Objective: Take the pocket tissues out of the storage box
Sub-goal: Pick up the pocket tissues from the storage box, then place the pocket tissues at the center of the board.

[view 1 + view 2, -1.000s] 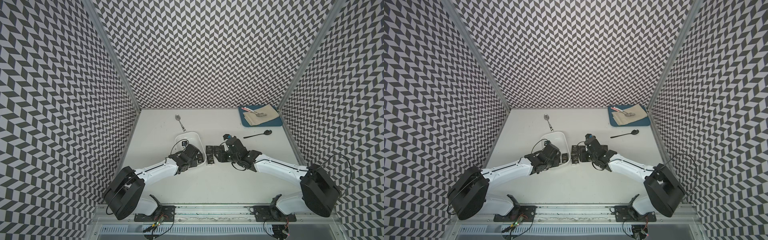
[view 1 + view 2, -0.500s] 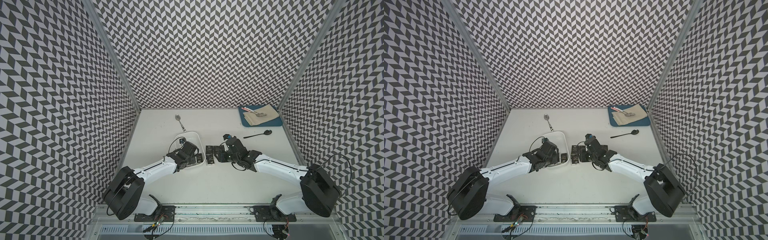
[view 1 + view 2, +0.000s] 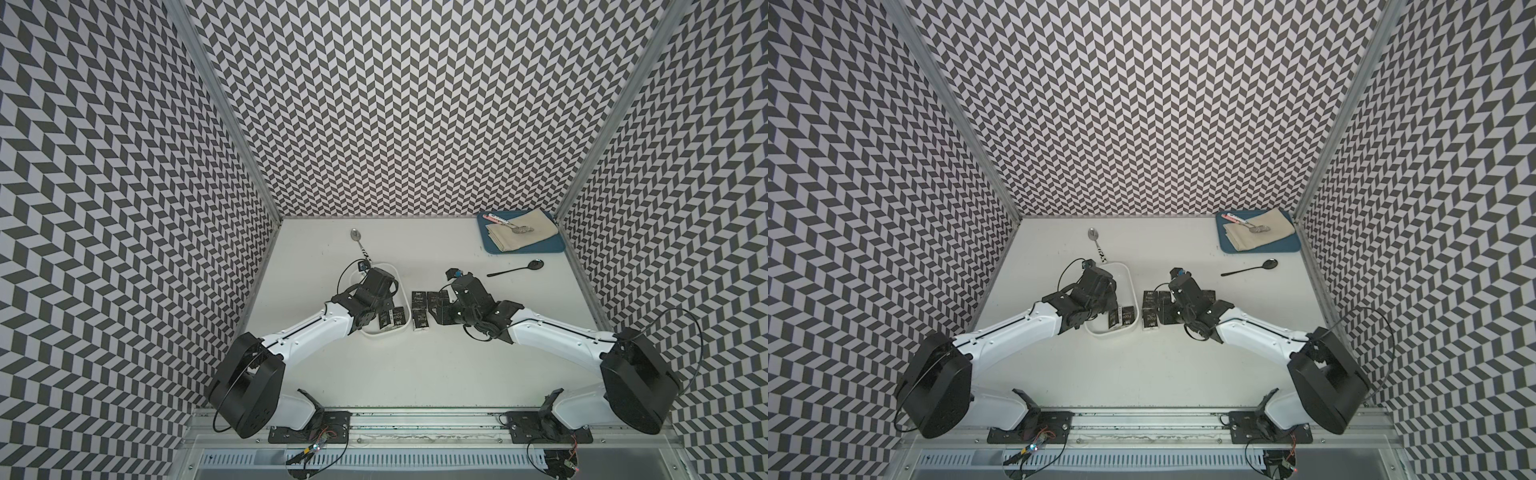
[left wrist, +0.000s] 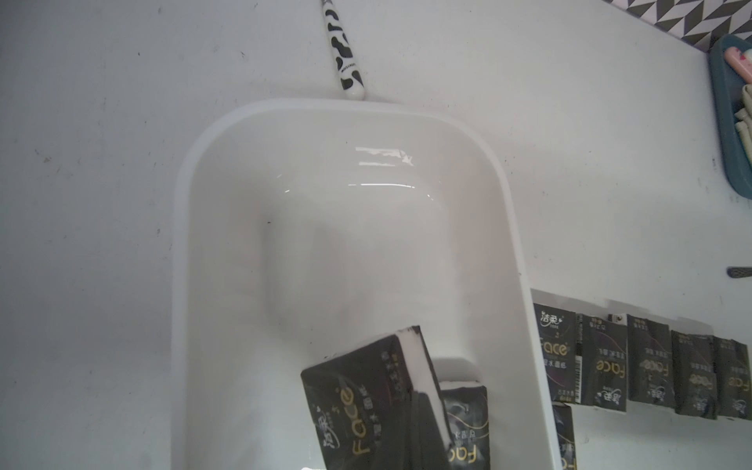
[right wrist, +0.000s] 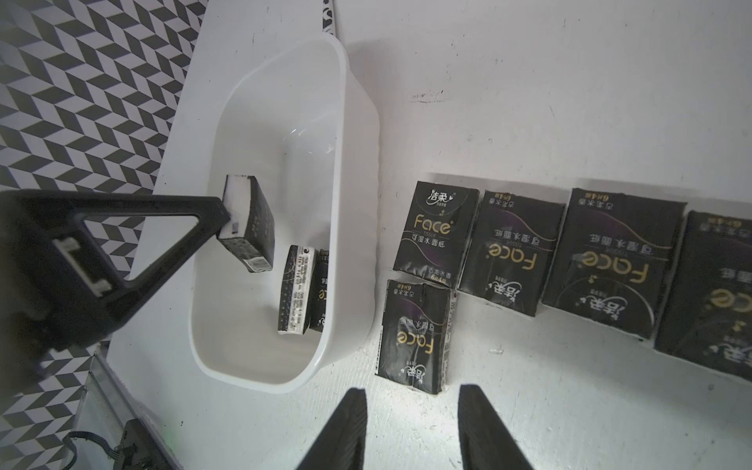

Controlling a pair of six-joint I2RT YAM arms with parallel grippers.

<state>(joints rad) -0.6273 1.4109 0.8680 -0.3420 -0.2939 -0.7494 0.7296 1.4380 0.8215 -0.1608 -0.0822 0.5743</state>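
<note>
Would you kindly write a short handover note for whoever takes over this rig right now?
Left gripper: shut on one tissue packet, which is tilted and apparently lifted off the floor of the storage box.
Right gripper: open and empty, above the table beside the box.
In the box: two more packets, by the wall nearest the laid-out ones.
Done: six packets lie flat on the table beside the box.
Left: carry the held packet out, then the last two.
</note>
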